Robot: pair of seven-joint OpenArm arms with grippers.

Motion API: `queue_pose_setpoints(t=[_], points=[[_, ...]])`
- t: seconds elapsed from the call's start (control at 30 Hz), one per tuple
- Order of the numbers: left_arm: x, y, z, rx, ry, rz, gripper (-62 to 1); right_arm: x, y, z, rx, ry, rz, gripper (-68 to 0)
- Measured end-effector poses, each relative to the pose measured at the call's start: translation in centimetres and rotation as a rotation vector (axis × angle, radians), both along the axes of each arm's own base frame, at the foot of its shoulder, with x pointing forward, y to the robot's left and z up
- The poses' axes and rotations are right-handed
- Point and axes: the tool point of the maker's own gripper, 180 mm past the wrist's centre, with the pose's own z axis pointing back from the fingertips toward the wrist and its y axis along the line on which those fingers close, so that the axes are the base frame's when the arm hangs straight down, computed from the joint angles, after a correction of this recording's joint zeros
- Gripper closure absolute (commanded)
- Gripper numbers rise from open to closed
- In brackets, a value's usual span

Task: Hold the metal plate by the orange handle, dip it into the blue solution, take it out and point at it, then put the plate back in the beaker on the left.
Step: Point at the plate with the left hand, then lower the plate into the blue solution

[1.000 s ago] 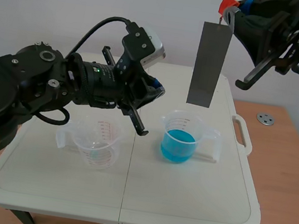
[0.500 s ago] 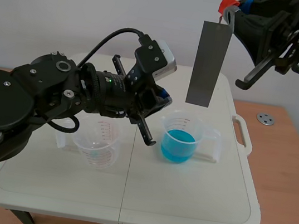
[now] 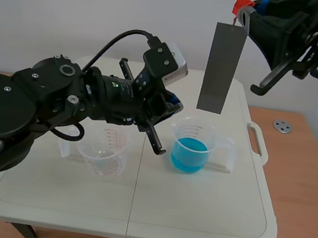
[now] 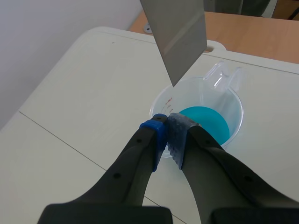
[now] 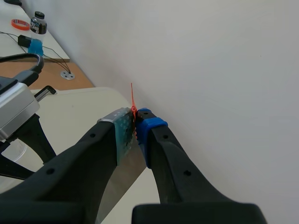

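Note:
A grey metal plate [image 3: 221, 68] hangs upright above the beaker of blue solution [image 3: 191, 146], clear of the liquid. My right gripper [image 3: 244, 13] is raised at the upper right, shut on the plate's orange handle [image 3: 243, 2]; the right wrist view shows the orange handle [image 5: 133, 111] pinched between the pads of that gripper [image 5: 135, 127]. My left gripper [image 4: 167, 130] is shut on nothing, its tips close to the near rim of the blue beaker [image 4: 201, 116] and just under the plate's lower corner [image 4: 176, 39]. An empty clear beaker [image 3: 103, 153] stands to the left.
The white folding table [image 3: 133, 211] has a carry handle [image 3: 257, 142] at its right edge. A small metal disc [image 3: 282, 126] lies on the wooden desk beyond it. The left arm's body [image 3: 41, 107] spans the space above the empty beaker.
A second ago my left gripper was farther left and back; it moved right toward the blue beaker and the plate, then held still. The right arm and plate stayed put.

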Motion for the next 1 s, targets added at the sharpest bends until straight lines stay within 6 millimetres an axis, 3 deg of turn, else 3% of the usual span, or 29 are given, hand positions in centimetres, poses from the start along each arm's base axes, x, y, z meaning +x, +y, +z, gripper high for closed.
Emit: queue_pose_setpoints(t=[0.17, 0.4, 1.0], points=[[0.2, 1.1, -0.2, 0.007, -0.005, 0.012, -1.6, 0.0, 0.0, 0.1, 0.002, -0.002, 0.002, -1.3], [-0.1, 6.5, 1.3, -0.013, -0.027, 0.09, -1.6, 0.0, 0.0, 0.1, 0.002, -0.002, 0.002, -1.3], [-7.6, 18.6, 2.2, -0.014, 0.006, 0.294, -1.6, 0.0, 0.0, 0.1, 0.002, -0.002, 0.002, -1.3]])
